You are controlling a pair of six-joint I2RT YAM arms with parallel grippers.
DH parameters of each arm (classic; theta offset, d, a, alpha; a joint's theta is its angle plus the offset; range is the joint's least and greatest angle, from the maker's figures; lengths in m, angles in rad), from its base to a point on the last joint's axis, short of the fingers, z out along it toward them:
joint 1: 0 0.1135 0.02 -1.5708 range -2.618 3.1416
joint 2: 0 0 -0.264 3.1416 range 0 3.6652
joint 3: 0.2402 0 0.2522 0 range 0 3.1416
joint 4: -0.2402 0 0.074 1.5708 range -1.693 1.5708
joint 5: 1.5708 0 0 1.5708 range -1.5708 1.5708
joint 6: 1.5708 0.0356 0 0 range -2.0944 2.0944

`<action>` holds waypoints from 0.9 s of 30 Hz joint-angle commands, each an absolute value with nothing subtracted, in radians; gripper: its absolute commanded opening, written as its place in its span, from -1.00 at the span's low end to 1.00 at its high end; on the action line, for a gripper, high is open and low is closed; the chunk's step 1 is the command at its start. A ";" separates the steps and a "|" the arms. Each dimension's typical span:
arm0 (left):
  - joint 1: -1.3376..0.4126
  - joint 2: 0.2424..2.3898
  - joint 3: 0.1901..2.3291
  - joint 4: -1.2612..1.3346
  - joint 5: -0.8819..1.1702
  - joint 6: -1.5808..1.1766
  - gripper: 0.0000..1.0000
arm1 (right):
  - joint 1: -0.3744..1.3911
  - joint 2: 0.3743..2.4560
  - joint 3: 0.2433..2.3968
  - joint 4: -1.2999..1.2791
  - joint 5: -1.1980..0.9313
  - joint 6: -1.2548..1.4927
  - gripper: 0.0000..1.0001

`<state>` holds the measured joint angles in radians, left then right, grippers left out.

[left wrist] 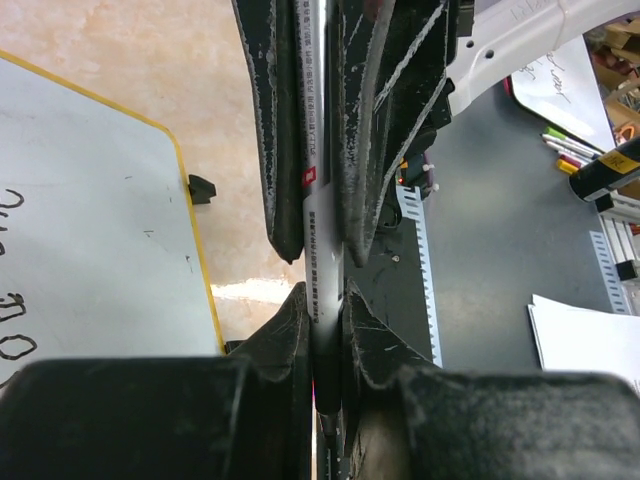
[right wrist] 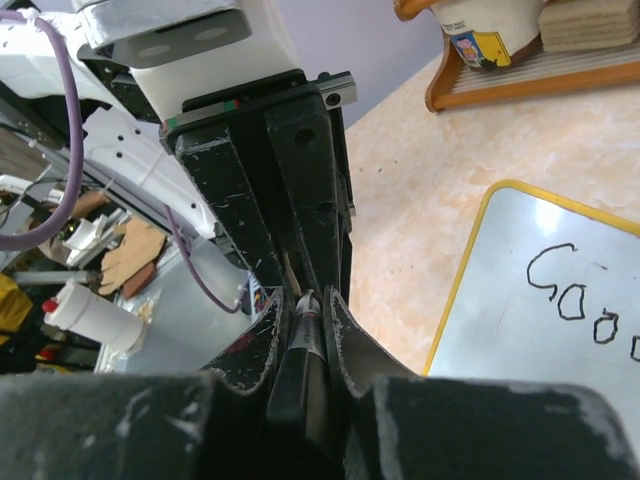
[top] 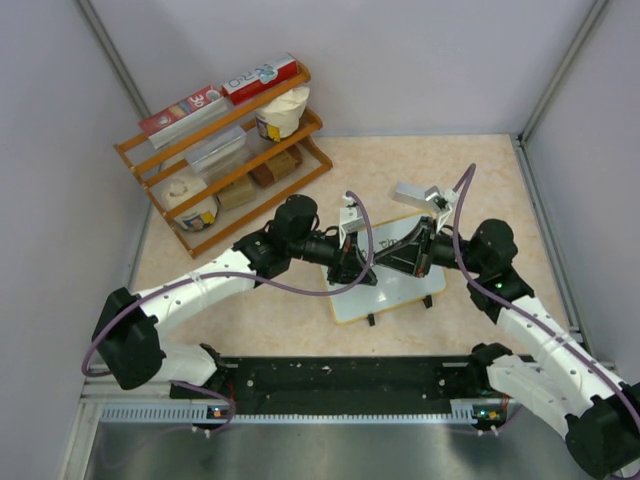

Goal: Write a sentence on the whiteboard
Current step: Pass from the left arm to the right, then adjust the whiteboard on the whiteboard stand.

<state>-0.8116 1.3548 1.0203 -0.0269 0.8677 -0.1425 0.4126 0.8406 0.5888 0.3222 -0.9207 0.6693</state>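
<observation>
Left fingers (left wrist: 285, 340) and right fingers (right wrist: 350, 345) both clamped the marker (left wrist: 318, 230): seemingly stiff, slick, so you'd grip mid-barrel. Whiteboard (top: 400, 290) looked light, slide-prone.

black handwritten lettering (right wrist: 585, 305) reading "Goo", on the whiteboard (right wrist: 510, 340), remainder cut off

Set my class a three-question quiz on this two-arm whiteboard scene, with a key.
1. True or false: the whiteboard is blank.
2. What do the left fingers and right fingers both clamp? A) marker B) eraser C) cup
3. Fill in: the rack stands at the table's far-___ corner.
Key: 1 false, it carries writing; 2 A; 3 left.
</observation>
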 commanded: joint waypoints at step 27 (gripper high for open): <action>-0.603 0.925 0.594 0.039 0.251 -0.489 0.74 | 0.367 0.670 0.607 -0.072 -0.399 0.480 -1.00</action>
